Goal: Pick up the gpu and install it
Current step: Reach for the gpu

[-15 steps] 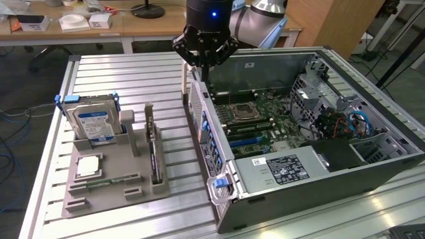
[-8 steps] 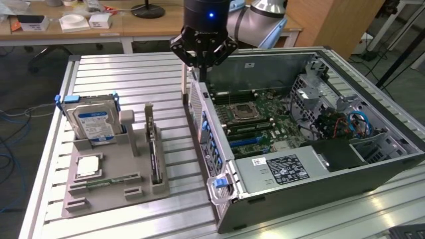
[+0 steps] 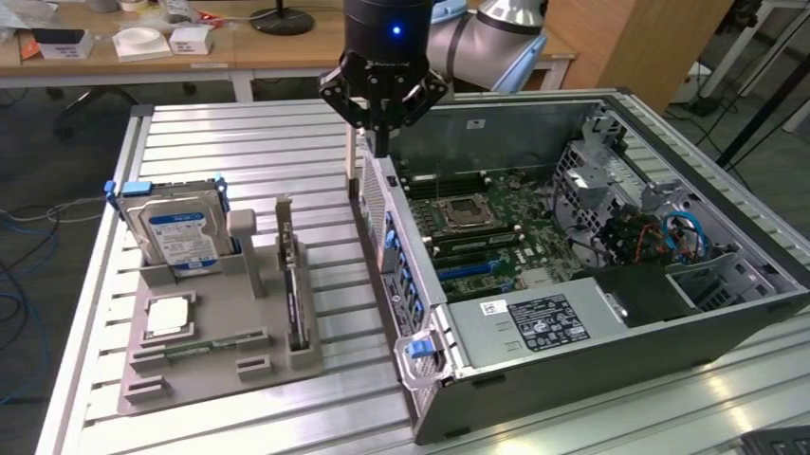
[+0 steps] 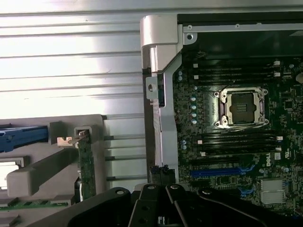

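The gpu (image 3: 294, 299) stands on edge in a slot of the grey holder tray (image 3: 215, 384), its silvery bracket at the far end. From the wrist view I see the gpu (image 4: 86, 165) edge-on from above as a thin dark-green strip. My gripper (image 3: 379, 142) hangs high over the left wall of the open computer case (image 3: 595, 313), near its far end, to the exterior view's right of the gpu and well apart from it. Its fingers are shut with nothing between them. In the wrist view the gripper (image 4: 165, 189) points at the case wall beside the motherboard (image 4: 236, 142).
The tray also carries a hard drive (image 3: 180, 235) standing upright, a processor (image 3: 169, 317) and a green memory stick (image 3: 203, 349). A blue card slot (image 3: 475, 270) lies on the motherboard. Ribbed metal tabletop (image 3: 253, 142) surrounds tray and case.
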